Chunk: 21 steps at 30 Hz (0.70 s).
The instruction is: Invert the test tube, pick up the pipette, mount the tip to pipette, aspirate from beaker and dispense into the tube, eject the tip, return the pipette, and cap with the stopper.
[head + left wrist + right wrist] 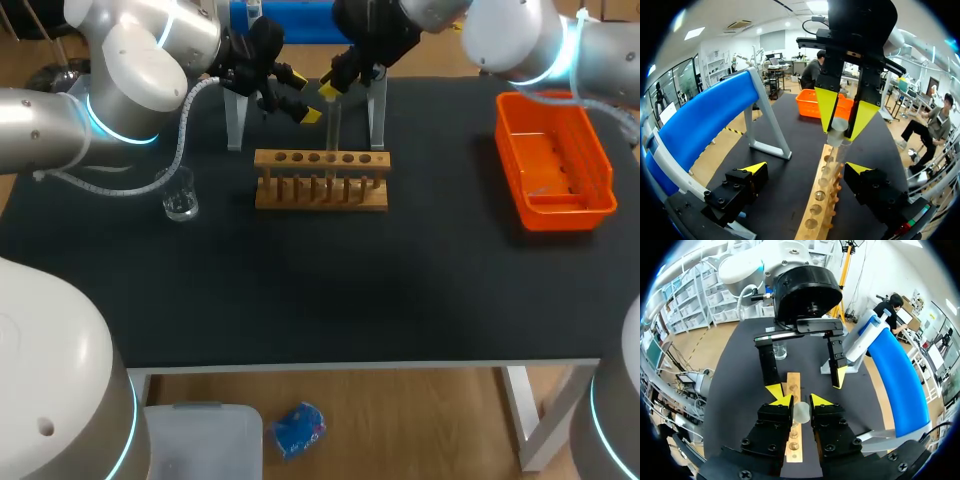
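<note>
Right gripper (801, 401) is clamping the stopper at the test tube's top, one yellow tip pressing on each side. The tube is hanging upright over the wooden rack (320, 192). Its lower end is reaching the row of holes near the rack's middle; whether it is sitting in a hole or stopping just above one cannot be told. The right arm is coming in from the table's far right, with the gripper pointing down.

Left gripper (806, 168) is standing released, fingers spread wide and gripping nothing. It is hovering just beside the tube left of the rack's middle, facing the right gripper. From its wrist, the rack is running lengthwise out between its fingers.

The beaker (180, 203) is sitting on the black table (320, 290) left of the rack and apart from it. An orange bin (553, 165) is lying well off to the right. A blue rounded bar (705, 120) is resting on pale legs behind the rack.
</note>
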Each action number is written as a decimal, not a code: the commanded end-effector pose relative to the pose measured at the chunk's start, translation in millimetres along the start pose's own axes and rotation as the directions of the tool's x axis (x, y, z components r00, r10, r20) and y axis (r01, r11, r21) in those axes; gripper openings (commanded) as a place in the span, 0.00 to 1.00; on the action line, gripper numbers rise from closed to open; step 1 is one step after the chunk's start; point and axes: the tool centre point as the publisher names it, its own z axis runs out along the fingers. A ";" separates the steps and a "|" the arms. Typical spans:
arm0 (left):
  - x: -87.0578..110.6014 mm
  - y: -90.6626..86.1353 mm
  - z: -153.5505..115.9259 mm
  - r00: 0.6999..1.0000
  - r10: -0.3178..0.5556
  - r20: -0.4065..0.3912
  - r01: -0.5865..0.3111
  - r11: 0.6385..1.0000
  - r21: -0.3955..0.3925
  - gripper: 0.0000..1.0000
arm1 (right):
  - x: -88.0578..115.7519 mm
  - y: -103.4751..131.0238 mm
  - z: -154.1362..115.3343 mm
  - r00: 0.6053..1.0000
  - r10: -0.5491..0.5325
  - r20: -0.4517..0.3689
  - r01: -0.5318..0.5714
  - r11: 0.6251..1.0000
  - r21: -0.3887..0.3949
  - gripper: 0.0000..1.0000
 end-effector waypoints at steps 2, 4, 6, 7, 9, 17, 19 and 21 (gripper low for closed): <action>-1.3 -0.8 -0.3 1.000 -0.001 -0.005 0.001 1.000 -0.005 1.00 | -1.1 1.3 -2.5 1.000 -0.004 -0.001 0.004 1.000 0.005 0.00; -1.3 -0.8 -0.3 1.000 -0.001 -0.005 0.001 1.000 -0.005 1.00 | -1.0 2.1 -3.8 1.000 -0.007 0.001 0.007 1.000 0.006 0.00; -1.3 -0.8 -0.3 1.000 -0.001 -0.005 0.001 1.000 -0.005 1.00 | -0.5 2.5 -5.1 1.000 -0.010 0.003 0.010 1.000 0.006 0.00; -1.3 -0.8 -0.3 1.000 -0.001 -0.005 0.001 1.000 -0.005 1.00 | -0.1 2.5 -5.8 1.000 -0.011 0.004 0.011 1.000 0.007 0.00; -1.3 -0.8 -0.3 1.000 -0.001 -0.005 0.001 1.000 -0.005 1.00 | 0.7 2.4 -7.0 1.000 -0.012 0.006 0.012 1.000 0.006 0.00; -1.3 -0.8 -0.3 1.000 -0.001 -0.005 0.001 1.000 -0.005 1.00 | 6.3 0.9 -9.2 1.000 -0.012 0.005 0.011 1.000 0.008 0.00; -1.3 -0.8 -0.3 1.000 -0.001 -0.005 0.001 1.000 -0.005 1.00 | 8.2 -0.1 -9.1 1.000 -0.009 0.003 0.009 1.000 0.009 0.00; -1.3 -0.8 -0.3 1.000 -0.001 -0.005 0.001 1.000 -0.005 1.00 | 9.8 -1.7 -8.7 1.000 -0.006 0.001 0.006 1.000 0.011 0.00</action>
